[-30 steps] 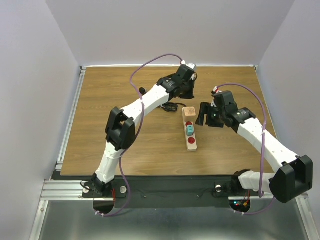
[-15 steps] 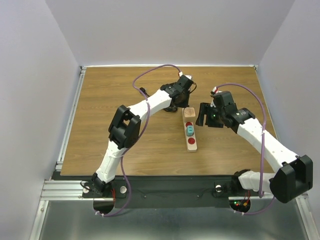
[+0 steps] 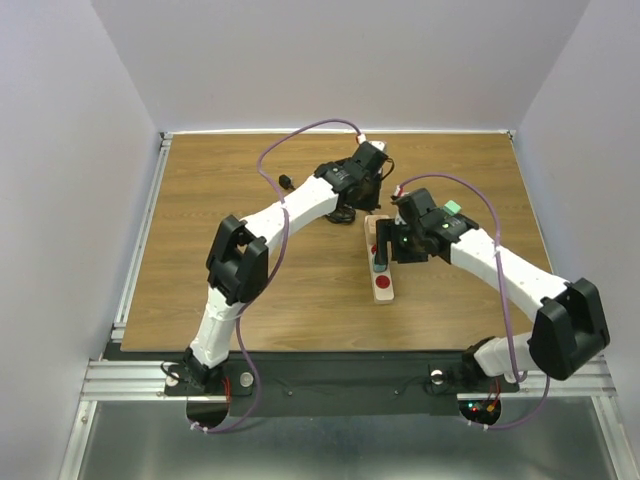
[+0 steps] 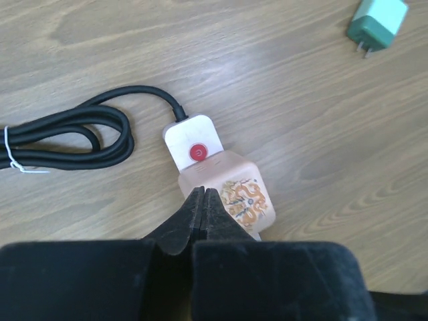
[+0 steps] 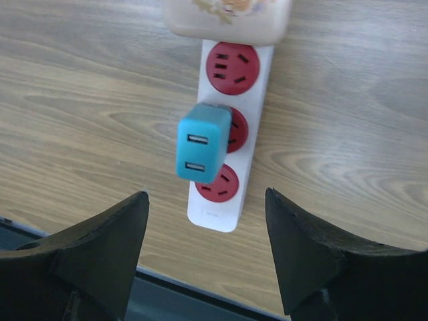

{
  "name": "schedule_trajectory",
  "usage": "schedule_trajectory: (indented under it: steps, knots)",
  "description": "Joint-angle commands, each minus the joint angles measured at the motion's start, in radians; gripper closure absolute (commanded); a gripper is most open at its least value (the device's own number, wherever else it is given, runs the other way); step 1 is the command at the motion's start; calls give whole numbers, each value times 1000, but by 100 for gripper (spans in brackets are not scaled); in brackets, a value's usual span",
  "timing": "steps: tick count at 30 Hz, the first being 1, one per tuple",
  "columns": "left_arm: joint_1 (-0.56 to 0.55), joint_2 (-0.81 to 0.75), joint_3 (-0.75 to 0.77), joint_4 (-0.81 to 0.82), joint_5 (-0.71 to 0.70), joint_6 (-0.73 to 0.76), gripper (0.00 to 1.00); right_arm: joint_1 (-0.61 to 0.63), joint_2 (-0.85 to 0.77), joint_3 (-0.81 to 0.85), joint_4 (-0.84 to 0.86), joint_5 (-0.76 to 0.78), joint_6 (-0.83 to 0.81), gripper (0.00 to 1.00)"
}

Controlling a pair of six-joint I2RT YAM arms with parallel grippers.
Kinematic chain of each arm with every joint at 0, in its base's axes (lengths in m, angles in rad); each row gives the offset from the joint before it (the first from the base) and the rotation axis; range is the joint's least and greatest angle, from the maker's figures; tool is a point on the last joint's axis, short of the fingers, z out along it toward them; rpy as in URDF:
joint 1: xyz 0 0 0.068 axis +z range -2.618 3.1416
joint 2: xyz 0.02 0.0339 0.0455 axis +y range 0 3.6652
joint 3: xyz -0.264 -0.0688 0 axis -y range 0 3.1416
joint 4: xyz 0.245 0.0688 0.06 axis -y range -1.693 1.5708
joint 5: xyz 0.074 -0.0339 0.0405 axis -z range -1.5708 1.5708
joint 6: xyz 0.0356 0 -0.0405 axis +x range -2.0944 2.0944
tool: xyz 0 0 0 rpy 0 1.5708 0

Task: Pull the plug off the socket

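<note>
**Socket** (image 3: 383, 288): beige strip with round red outlets, flat near the middle of the counter (image 3: 180, 220). Its long axis runs far to near, with the near end tipped slightly right. A black cord (image 4: 67, 127) leaves the far end and coils to the left.

**Plug** (image 5: 203, 142): blue block with two USB ports, seated in a middle outlet and standing up from the strip. A beige patterned block (image 4: 234, 197) sits at the far end, beside the red switch.

**Right tool** (image 5: 206, 200): spread wide, holding nothing. It hangs over the strip's near half with one finger on each side, so the opening crosses the long axis. The plug lies below, a little toward the far end from the tips. This arm is the nearer to the plug.

**Left tool** (image 4: 199, 195): pinched shut on nothing, tips overlapping the beige block's edge in view. Whether they touch it cannot be told. Judged placed to pin the strip.

**Green charger** (image 4: 378, 23): loose on the counter, apart from the strip.

**Pending (judgement)**: lower the right tool, close it on the plug's sides, and pull straight up.
</note>
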Motion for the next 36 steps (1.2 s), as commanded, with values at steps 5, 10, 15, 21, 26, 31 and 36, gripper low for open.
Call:
schedule_trajectory:
  steps: [5, 10, 15, 21, 26, 31, 36]
  knots:
    - [27, -277, -317, 149, 12, -101, 100, 51, 115, 76, 102, 108, 26, 28]
    - [10, -496, -613, 259, 17, -180, 100, 72, 198, 77, 110, 120, 61, 68]
    - [5, -615, -848, 335, 32, -262, 100, 79, 235, 79, 118, 139, 89, 80]
    - [-22, -638, -916, 385, 98, -264, 100, 80, 243, 126, 115, 149, 107, 100]
    - [-78, -595, -874, 385, 83, -273, 100, 82, 166, 215, 119, 169, 150, 100]
    - [-98, -561, -861, 411, 89, -290, 100, 82, 201, 221, 118, 212, 193, 99]
    - [-125, -505, -847, 462, 84, -312, 100, 85, 258, 235, 119, 212, 291, 100]
